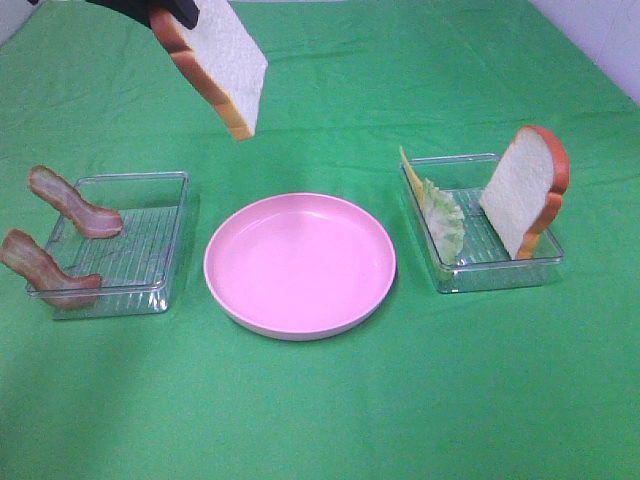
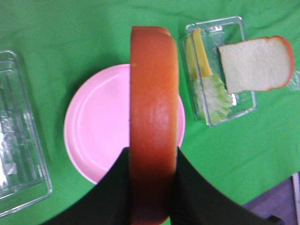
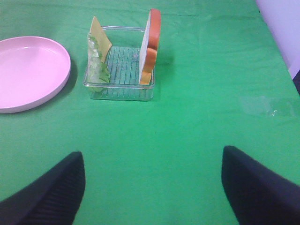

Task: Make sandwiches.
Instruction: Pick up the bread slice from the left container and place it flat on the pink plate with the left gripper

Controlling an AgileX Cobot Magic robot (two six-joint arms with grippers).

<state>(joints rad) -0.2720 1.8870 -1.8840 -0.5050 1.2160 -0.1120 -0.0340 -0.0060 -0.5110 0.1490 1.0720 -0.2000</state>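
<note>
My left gripper (image 1: 172, 12) is shut on a bread slice (image 1: 215, 60) with orange-brown crust and holds it high above the cloth, behind and left of the pink plate (image 1: 345, 300). In the left wrist view the slice's crust (image 2: 153, 117) hangs over the plate (image 2: 98, 126). A second bread slice (image 1: 526, 188) leans in the right clear tray (image 1: 500, 272), with lettuce (image 1: 445, 220) and yellow cheese (image 1: 412, 175) beside it. Two bacon strips (image 1: 75, 203) (image 1: 40, 265) lean on the left tray (image 1: 125, 290). My right gripper (image 3: 152, 187) is open and empty, high over bare cloth, well short of the right tray (image 3: 119, 89).
A green cloth (image 1: 320, 410) covers the whole table. The pink plate sits in the middle between the two clear trays. A white wall edge (image 1: 610, 40) shows at the far right.
</note>
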